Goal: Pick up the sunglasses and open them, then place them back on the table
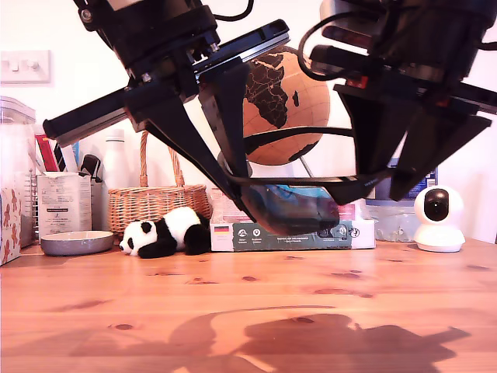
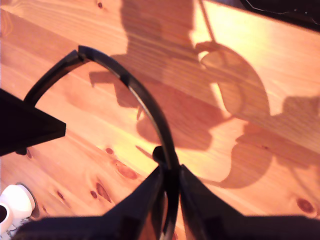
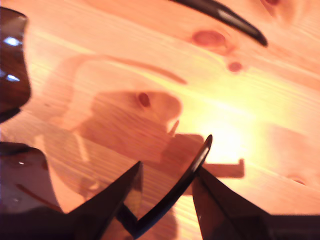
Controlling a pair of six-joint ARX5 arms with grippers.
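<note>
The sunglasses [image 1: 295, 208] hang in the air above the table [image 1: 233, 311], dark lens toward the camera and both slim arms swung out toward the exterior view's right. My first gripper [image 1: 248, 198] comes down from the exterior view's upper left. It is shut on the black frame [image 2: 150, 110] at the bridge. My second gripper [image 1: 384, 186], on the exterior view's right, has its fingers apart around the lower arm's tip [image 3: 185, 185], which leans on one finger [image 3: 210, 200]. The lens [image 3: 12, 60] shows at that view's edge.
Behind the glasses along the table's back stand a toy panda [image 1: 167, 231], a wicker basket [image 1: 151, 202], a globe [image 1: 283, 109], a flat box [image 1: 287, 235] and a metal bowl [image 1: 76, 242]. A white camera [image 1: 437, 217] sits at the exterior view's right. Gripper shadows fall on the front boards.
</note>
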